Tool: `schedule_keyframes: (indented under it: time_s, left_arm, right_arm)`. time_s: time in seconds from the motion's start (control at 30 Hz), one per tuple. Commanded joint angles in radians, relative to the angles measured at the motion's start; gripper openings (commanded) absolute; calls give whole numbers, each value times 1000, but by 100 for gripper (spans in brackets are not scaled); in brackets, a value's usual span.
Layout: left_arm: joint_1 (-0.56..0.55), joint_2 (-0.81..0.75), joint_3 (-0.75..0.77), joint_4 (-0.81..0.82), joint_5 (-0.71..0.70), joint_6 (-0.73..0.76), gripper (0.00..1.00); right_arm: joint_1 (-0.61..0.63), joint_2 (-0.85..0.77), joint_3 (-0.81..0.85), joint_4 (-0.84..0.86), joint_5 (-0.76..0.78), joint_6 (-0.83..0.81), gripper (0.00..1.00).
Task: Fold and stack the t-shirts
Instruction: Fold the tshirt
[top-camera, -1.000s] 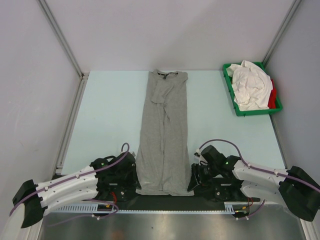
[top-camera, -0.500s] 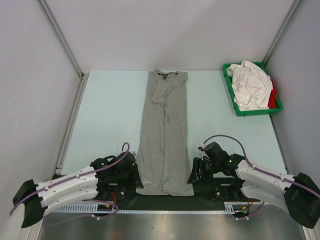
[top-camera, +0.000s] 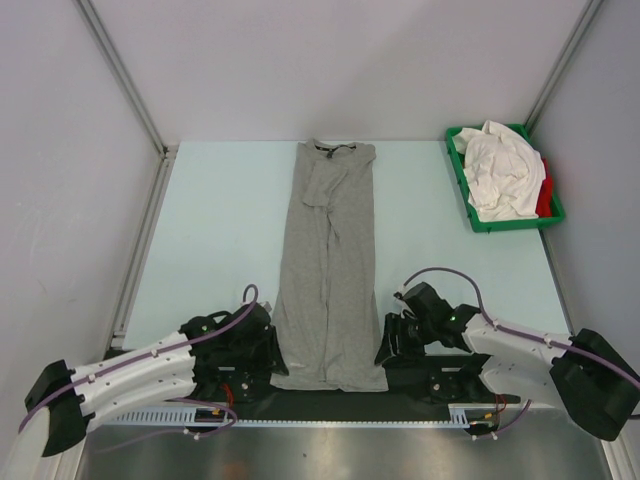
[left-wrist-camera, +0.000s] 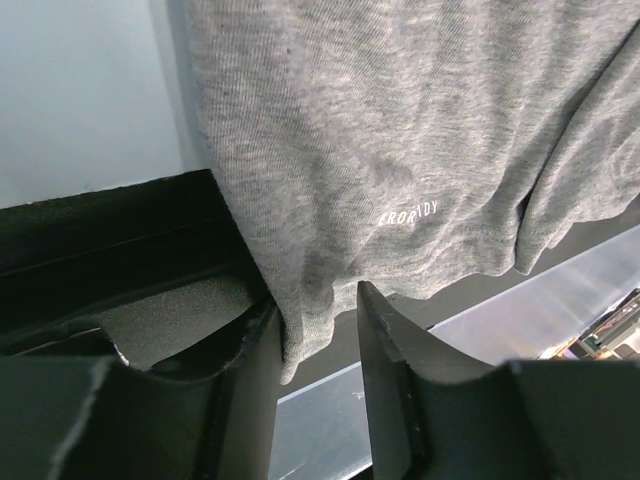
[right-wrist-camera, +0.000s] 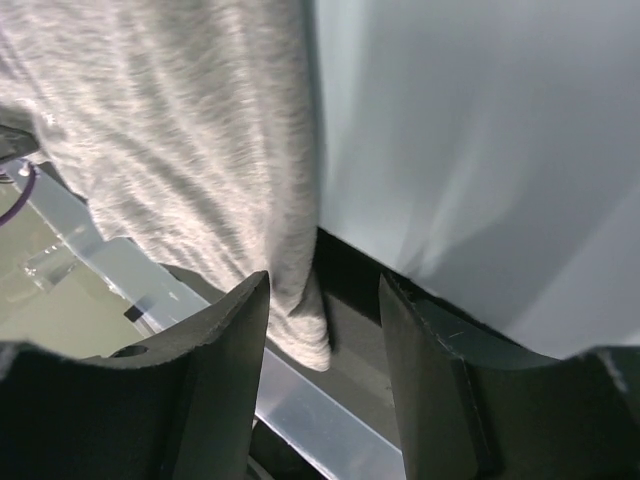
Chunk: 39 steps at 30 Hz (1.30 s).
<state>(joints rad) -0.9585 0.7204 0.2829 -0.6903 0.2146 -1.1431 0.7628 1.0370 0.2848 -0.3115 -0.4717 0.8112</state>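
A heather grey t-shirt (top-camera: 330, 260) lies folded into a long narrow strip down the table's middle, with its collar at the far end. My left gripper (top-camera: 272, 355) sits at the hem's near left corner. In the left wrist view its jaws (left-wrist-camera: 315, 300) stand open, and the hem corner (left-wrist-camera: 300, 340) hangs loosely between them against the left finger. My right gripper (top-camera: 388, 350) is at the near right corner. It is open too (right-wrist-camera: 323, 280), and the hem corner (right-wrist-camera: 305, 330) lies between its fingers without touching them. White t-shirts (top-camera: 500, 170) and a red one (top-camera: 544, 195) are heaped at the far right.
The green tray (top-camera: 470, 205) holding the heaped shirts stands at the far right corner. A black strip (top-camera: 330, 402) runs along the table's near edge under the hem, with a metal rail (top-camera: 330, 425) below it. Slanted frame posts border both sides.
The left jaws have widened around the hem corner. The right gripper has edged slightly away from the near edge. The grey shirt has barely moved.
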Motion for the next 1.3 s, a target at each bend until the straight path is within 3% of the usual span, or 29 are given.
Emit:
schedule_keyframes:
  time_s: [0.0,0.27,0.63,0.77,0.8,0.87,1.0,1.1,1.27]
  left_arm:
    - [6,20,-14,-22,-44,16,40]
    - [6,11,-2,8,-40,16,25]
    - [6,-6,4,18,-47,13,20]
    - [6,-4,4,46,-40,16,8]
    - [6,-6,6,54,-38,17,4]
    - [6,-10,22,66,-38,19,0]
    - [6,-29,94,72,-70,25,0]
    - [6,-9,180,69,-118,29,0]
    - [32,137,353,78,-184,78,0]
  right_arm:
    - [7,27,-12,46,21,-21,53]
    - [36,64,-16,149,-27,3,52]
    - [50,69,-75,279,-84,95,52]
    - [56,84,-93,336,-104,109,33]
    - [58,81,-90,341,-113,111,14]
    - [58,60,-81,336,-126,120,0]
    - [46,-32,-26,232,-124,99,0]
    - [-31,-89,20,164,-145,89,0]
    - [-121,-7,153,117,-196,30,0]
